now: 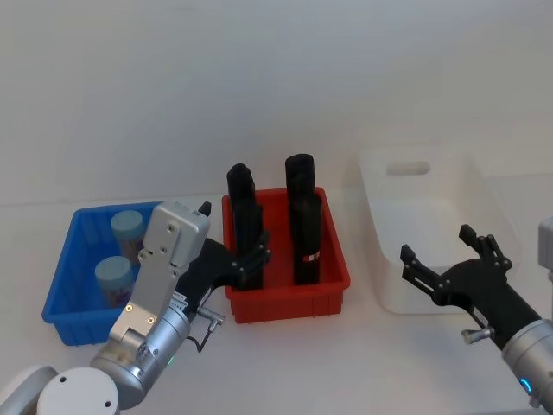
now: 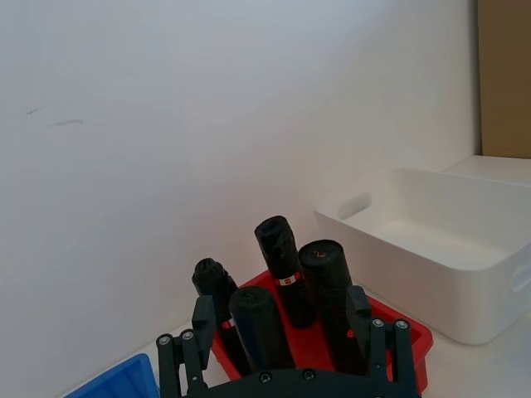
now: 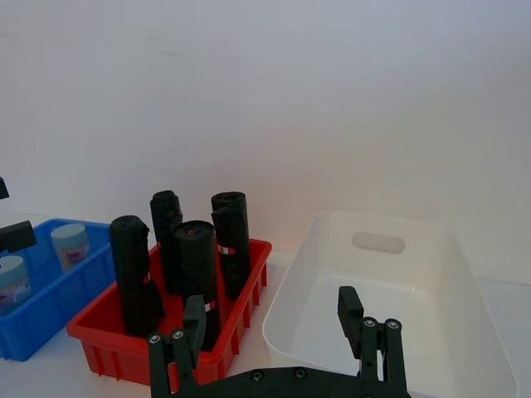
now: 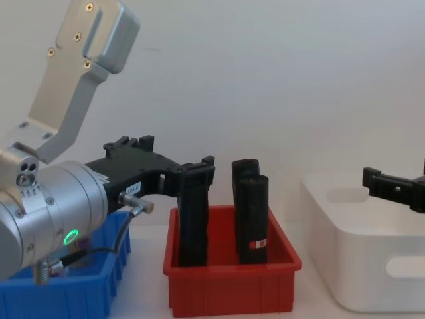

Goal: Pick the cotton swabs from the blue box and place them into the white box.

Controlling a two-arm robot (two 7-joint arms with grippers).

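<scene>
- While both jars of cotton swabs (image 1: 127,226) stand upright in the blue box (image 1: 59,278) at the left of the worktop (image 1: 363,363), one at its far side and one nearer, the white box (image 1: 406,298) sits at the right.
- Left end effector (image 2: 280,313) hangs between the blue box and the red bin (image 1: 285,304), fingers spread apart, holding nothing.
- Right end effector (image 1: 435,244) hovers over the white box's near part, fingers likewise parted and empty.
- Black rolls (image 1: 305,226) stand upright in the red bin.
</scene>
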